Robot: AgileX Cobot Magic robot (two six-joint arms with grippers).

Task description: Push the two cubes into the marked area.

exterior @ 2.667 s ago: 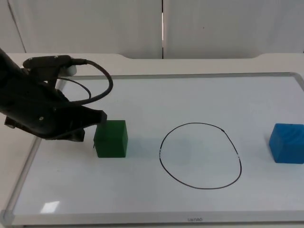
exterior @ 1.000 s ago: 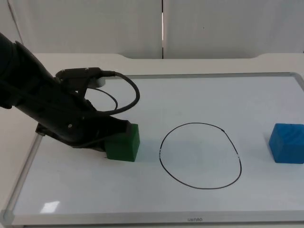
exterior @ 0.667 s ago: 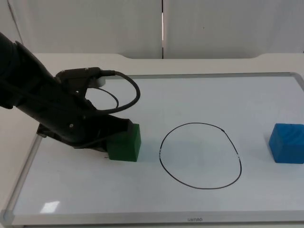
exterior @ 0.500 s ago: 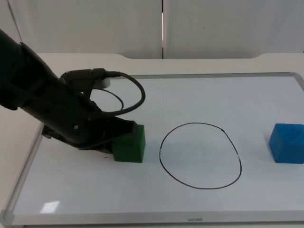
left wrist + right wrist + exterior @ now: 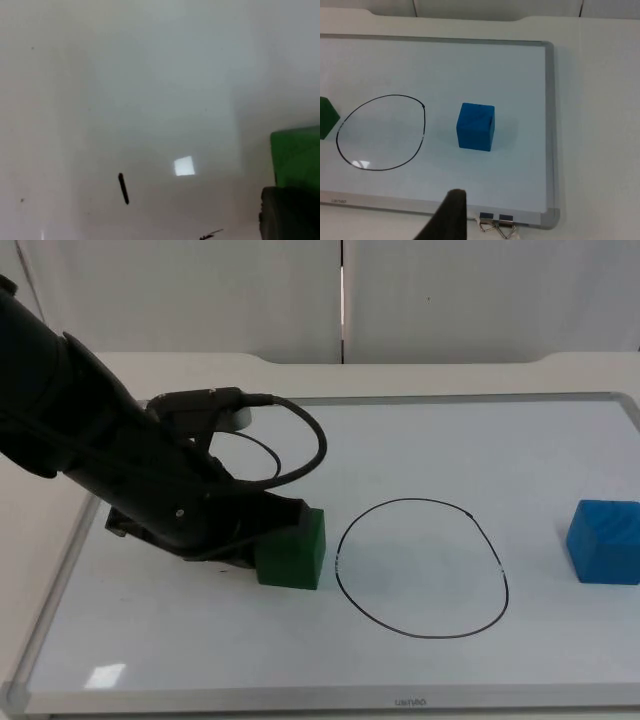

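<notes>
On the whiteboard (image 5: 560, 420), the drawn circle (image 5: 421, 568) holds neither cube. The green cube (image 5: 293, 549) sits just outside its line with the left pincer (image 5: 262, 533) against it, fingers' state untellable; an off-centre shove could spin it aside. The blue cube (image 5: 604, 541) lies well apart, untouched, while the right pincer (image 5: 451, 216) waits.

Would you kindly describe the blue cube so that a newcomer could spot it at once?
Start at the whiteboard on the table and find the black circle drawn on it. The blue cube stands alone beyond that circle, near the board's right edge, far from the green cube.
</notes>
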